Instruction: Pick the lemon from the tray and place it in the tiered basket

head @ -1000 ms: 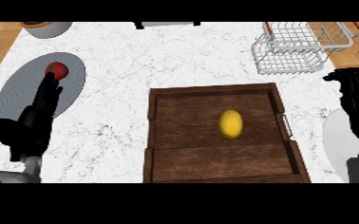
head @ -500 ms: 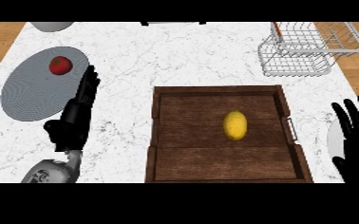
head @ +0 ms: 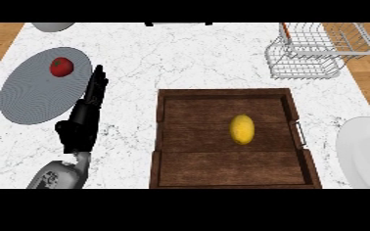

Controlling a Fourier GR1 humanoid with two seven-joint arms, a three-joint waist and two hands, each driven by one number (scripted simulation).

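A yellow lemon (head: pixel 242 129) lies in the middle of the dark wooden tray (head: pixel 180 171) at the counter's front centre. The white wire tiered basket (head: pixel 307 54) stands at the back right. My left hand (head: pixel 83 117) is left of the tray, fingers straight and pointing away along the counter, holding nothing. It is well apart from the lemon. My right hand does not show in the view.
A grey plate (head: pixel 29 98) at the left carries a red tomato (head: pixel 61 66), close to my left fingertips. A white plate's edge (head: pixel 356 149) shows at the right. A pale bowl (head: pixel 52 27) sits at the back left corner.
My left hand has shifted right and slightly forward beside the grey plate. The right hand, seen at the right edge before, has left the view.
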